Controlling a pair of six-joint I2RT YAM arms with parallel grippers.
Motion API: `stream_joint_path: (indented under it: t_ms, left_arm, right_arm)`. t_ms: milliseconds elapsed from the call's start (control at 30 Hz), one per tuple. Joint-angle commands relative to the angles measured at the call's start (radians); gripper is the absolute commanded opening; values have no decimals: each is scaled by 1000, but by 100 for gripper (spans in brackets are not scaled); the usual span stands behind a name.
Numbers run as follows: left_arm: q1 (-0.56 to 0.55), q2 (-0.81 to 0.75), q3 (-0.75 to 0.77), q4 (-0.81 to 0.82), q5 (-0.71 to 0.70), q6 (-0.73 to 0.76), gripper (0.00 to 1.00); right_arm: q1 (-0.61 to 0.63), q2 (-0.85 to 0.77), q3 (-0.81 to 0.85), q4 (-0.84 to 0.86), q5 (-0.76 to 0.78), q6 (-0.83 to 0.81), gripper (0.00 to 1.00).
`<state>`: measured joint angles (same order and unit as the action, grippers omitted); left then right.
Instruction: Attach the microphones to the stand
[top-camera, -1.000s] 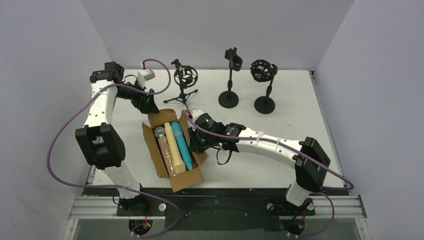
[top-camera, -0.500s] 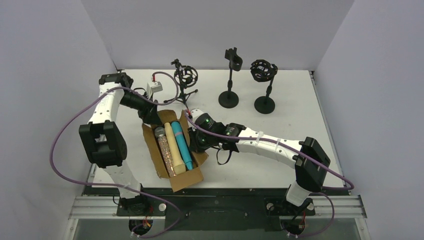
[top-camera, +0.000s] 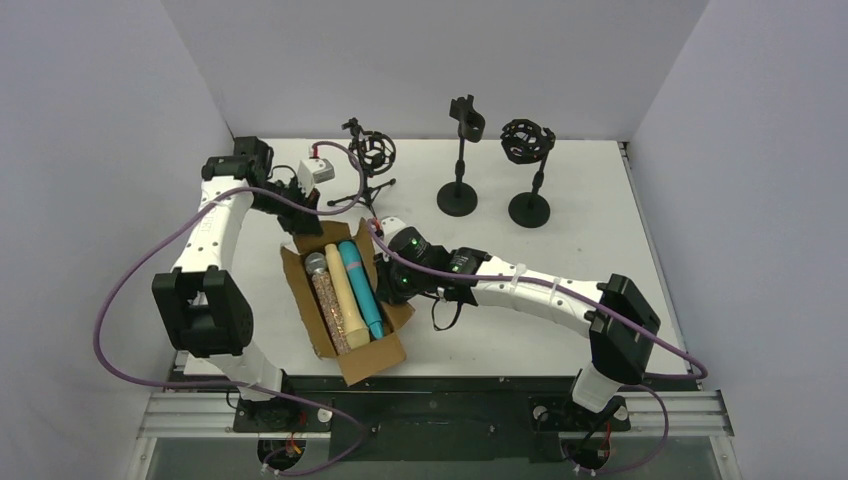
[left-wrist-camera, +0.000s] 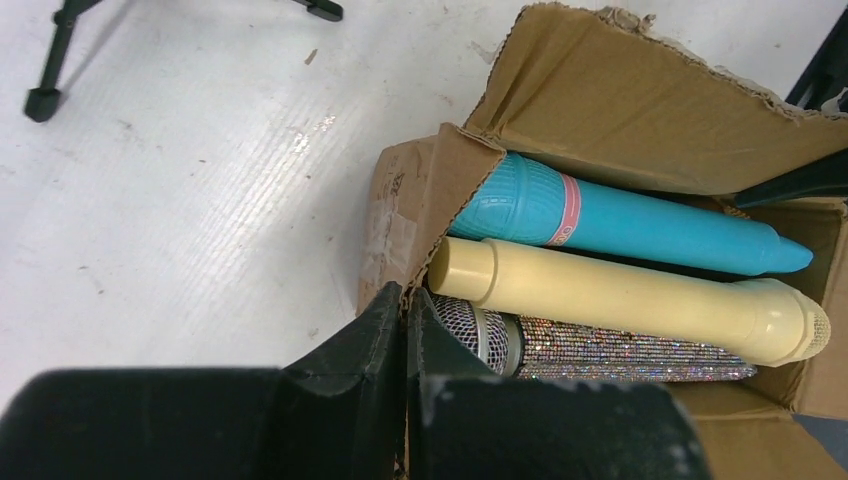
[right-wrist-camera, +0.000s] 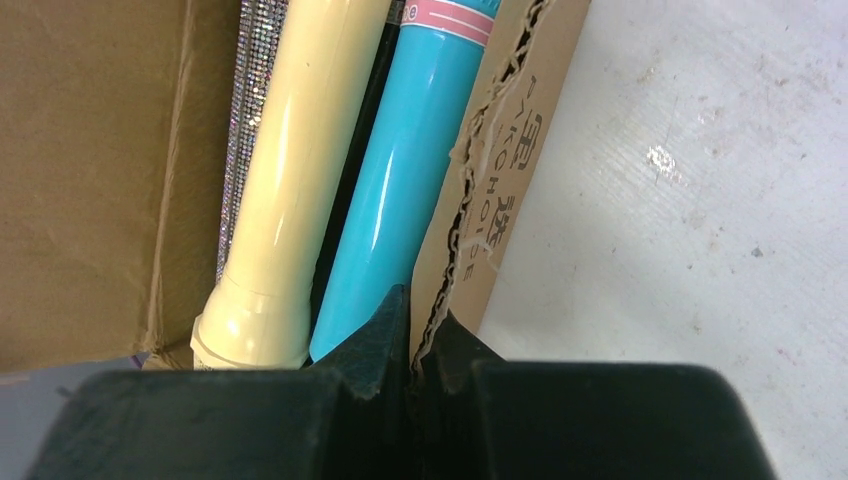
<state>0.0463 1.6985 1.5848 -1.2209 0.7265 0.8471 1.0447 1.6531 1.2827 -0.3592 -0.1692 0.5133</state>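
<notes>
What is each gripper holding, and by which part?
The right gripper pinches the cardboard box by its torn side wall beside the teal microphone; the left gripper pinches its end wall near the glittery microphone.

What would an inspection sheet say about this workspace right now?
Surface: white table, lightly scuffed.
Job's things: teal microphone, cream microphone and glittery microphone lie side by side in an open cardboard box; three black stands, none holding a microphone.
Clutter: nothing seen.
Jaws: both shut; left arm pinches the box's end wall, right arm its torn side wall.
Cables: purple cables loop along both arms.
Surroundings: plain grey walls.
</notes>
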Motion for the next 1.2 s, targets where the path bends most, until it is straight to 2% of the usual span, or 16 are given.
stream_joint_path:
  t_ms: [0, 100, 200, 267, 300, 333, 367, 433, 500, 633, 767, 867, 933, 1100, 1167]
  left_arm:
    - [-7, -90, 86, 105, -66, -53, 0]
    - [2, -68, 207, 45, -79, -61, 0]
    - [3, -51, 255, 7, -67, -79, 0]
    - [0, -55, 251, -4, -60, -94, 0]
    - [0, -62, 232, -1, -55, -107, 0]
    - [0, -81, 214, 8, -53, -120, 0]
    - [0, -98, 167, 44, -50, -144, 0]
    - [1, -150, 90, 130, -68, -193, 0]
    - [2, -202, 39, 193, -84, -229, 0]
    - [3, -224, 10, 226, -98, -268, 0]
    - [3, -238, -1, 267, -112, -322, 0]
    - [3, -246, 11, 294, -116, -362, 0]
    - [4, -248, 24, 288, -121, -372, 0]
    - [4, -269, -1, 305, -138, -390, 0]
    - [3, -295, -38, 340, -137, -409, 0]
  right_arm:
    - [22, -40, 45, 192, 50, -14, 0]
    - [24, -14, 80, 225, 65, -15, 0]
    - [26, 4, 92, 245, 91, -21, 0]
    - [27, 2, 88, 241, 131, -38, 9]
    - [27, -1, 77, 232, 149, -44, 21]
    - [28, -18, 67, 229, 207, -51, 27]
    - [27, -30, 43, 225, 230, -53, 38]
    - [27, -80, 13, 215, 291, -61, 49]
    - [30, -126, 7, 181, 344, -71, 55]
    - [59, -208, 31, 103, 406, -81, 56]
    - [159, -200, 106, 20, 446, -123, 45]
    - [188, -154, 147, 4, 385, -140, 34]
    - [199, -108, 173, -3, 336, -142, 31]
    - [201, 38, 249, -7, 315, -131, 32]
    - [201, 79, 275, -1, 318, -127, 35]
